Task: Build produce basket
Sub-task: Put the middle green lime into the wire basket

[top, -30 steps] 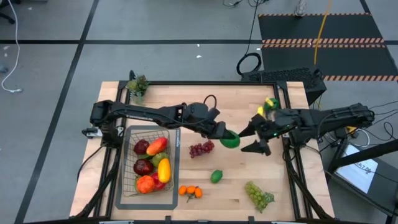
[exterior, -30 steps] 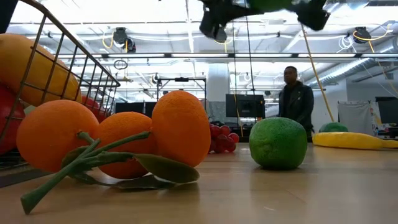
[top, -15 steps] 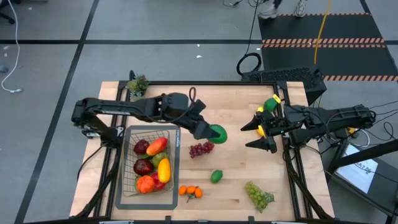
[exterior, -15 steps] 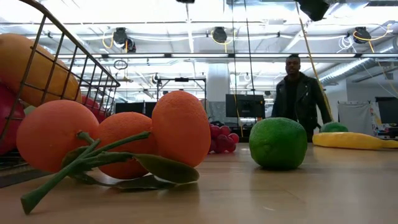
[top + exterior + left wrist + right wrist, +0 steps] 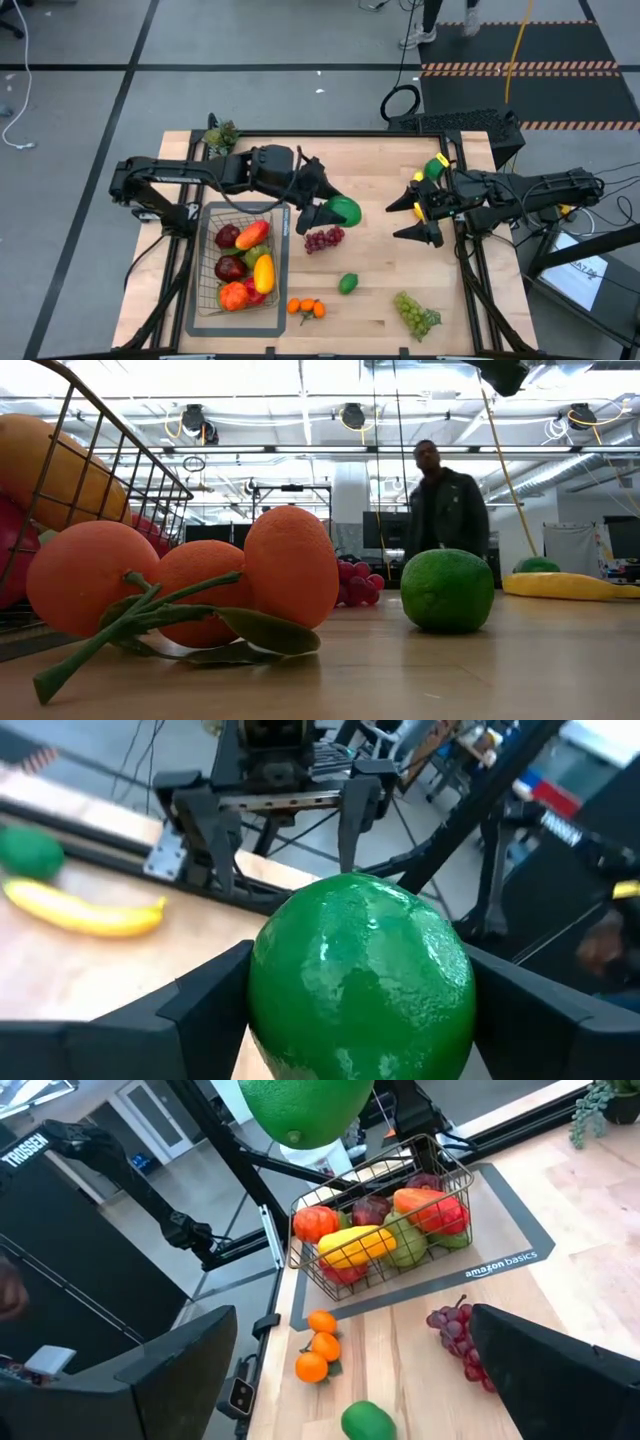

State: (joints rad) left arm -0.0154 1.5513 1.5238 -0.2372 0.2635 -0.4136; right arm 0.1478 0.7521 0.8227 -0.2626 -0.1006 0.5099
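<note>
A glossy round green fruit [image 5: 344, 210] hangs above the table's middle, just beyond the purple grapes [image 5: 322, 239], with my left gripper [image 5: 332, 213] shut on it. The right wrist view shows the same fruit [image 5: 305, 1105] high over the wire basket [image 5: 385, 1220]. The basket [image 5: 206, 262] stands on a grey mat at the near left and holds several fruits. My right gripper [image 5: 400, 220] stands open at the middle right with nothing between its fingers. On the bare table lie a lime [image 5: 347, 283], an orange cluster [image 5: 306, 308] and green grapes [image 5: 417, 314]. My left gripper pinches the green fruit between its two fingers, one finger [image 5: 215, 995] on each of two opposite sides [image 5: 275, 980]. The fingers come nearly level from the table's left side. The fruit is lifted clear of the table.
A banana with a green fruit [image 5: 436, 167] lies at the far right, and a potted sprig [image 5: 222, 135] stands at the far left corner. In the low view the oranges [image 5: 180, 585] and the lime [image 5: 447, 590] lie close by. A person [image 5: 445, 510] walks in the room behind the table.
My left gripper has carried the green fruit up and toward the table's left, away from my right gripper, rolling about its own axis as it went. It has risen out of the low view. The person behind the table has walked to the left.
</note>
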